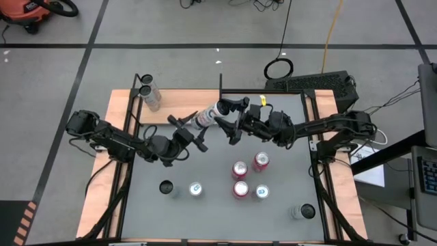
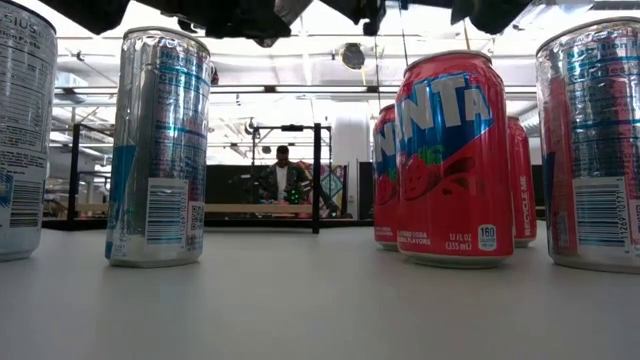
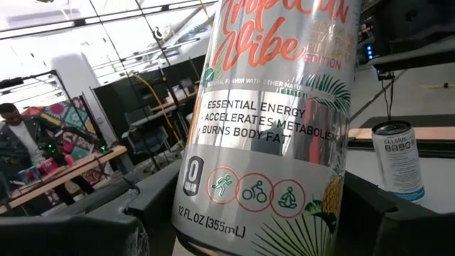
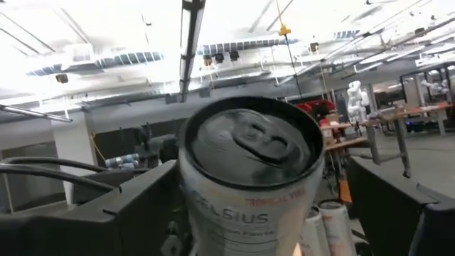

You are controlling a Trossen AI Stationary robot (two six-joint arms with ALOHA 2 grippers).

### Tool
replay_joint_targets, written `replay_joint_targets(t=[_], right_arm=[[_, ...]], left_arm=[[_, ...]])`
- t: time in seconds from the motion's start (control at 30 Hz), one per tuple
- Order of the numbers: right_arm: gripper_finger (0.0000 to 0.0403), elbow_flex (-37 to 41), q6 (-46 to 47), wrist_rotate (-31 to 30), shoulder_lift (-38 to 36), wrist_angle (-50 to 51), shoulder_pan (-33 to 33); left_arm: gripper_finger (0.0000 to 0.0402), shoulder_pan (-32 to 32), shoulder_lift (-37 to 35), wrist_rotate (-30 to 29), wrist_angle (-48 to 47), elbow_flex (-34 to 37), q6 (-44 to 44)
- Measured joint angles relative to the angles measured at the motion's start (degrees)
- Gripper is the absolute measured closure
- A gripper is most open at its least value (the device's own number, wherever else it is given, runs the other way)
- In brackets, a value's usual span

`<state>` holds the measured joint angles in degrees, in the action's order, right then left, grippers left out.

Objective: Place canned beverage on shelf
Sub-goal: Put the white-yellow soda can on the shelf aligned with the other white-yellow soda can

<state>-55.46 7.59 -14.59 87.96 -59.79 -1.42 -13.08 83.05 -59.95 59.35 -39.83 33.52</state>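
A silver can (image 1: 210, 116) printed "Tropical Vibe" hangs tilted above the table's far middle, between my two grippers. My left gripper (image 1: 192, 130) reaches in from the left and is shut on it. My right gripper (image 1: 231, 119) comes from the right and is open; its fingers stand on either side of the can's top end (image 4: 252, 142). The shelf (image 1: 273, 102), a light-brown board with a black post, lies along the far edge just beyond them. Two silver cans stand at its left end. My left gripper pinches the can's lower body (image 3: 195, 213), near its bottom end, between its two fingers. The fingers come about level from the table's left and lie across the can. The can is lifted clear of the table, tilted, its top end toward my right gripper.
Three red cans (image 1: 240, 170) and a silver one (image 1: 262, 192) stand together right of the table's middle. More silver cans stand near the front at the left (image 1: 196, 189) and at the right corner (image 1: 300, 212). Wooden strips run along both table sides.
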Motion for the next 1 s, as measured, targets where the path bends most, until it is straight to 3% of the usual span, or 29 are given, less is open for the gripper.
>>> replay_joint_targets(t=[0.23,0.57,0.7,0.87,1.0], right_arm=[[0.0078,-3.9,-0.2,1.4,4.2,0.0,-0.4],[0.0183,-4.5,-1.2,1.3,4.8,0.0,-0.4],[0.0207,-4.5,-1.3,1.4,4.8,0.6,-0.4],[0.0201,-4.5,-1.2,3.4,4.6,1.7,-0.4],[0.0197,-5.7,-2.6,6.1,3.3,8.3,-0.5]], left_arm=[[0.0138,0.3,0.0,-0.1,-0.4,0.0,0.0],[0.0134,0.3,0.0,-0.6,-3.0,0.0,-0.4],[0.0108,0.1,0.0,-0.5,-4.4,0.0,-1.0],[0.0064,-1.4,0.0,-0.6,-4.4,0.0,-3.2],[0.0036,-4.0,-0.1,-1.1,-4.2,0.0,-3.0]])
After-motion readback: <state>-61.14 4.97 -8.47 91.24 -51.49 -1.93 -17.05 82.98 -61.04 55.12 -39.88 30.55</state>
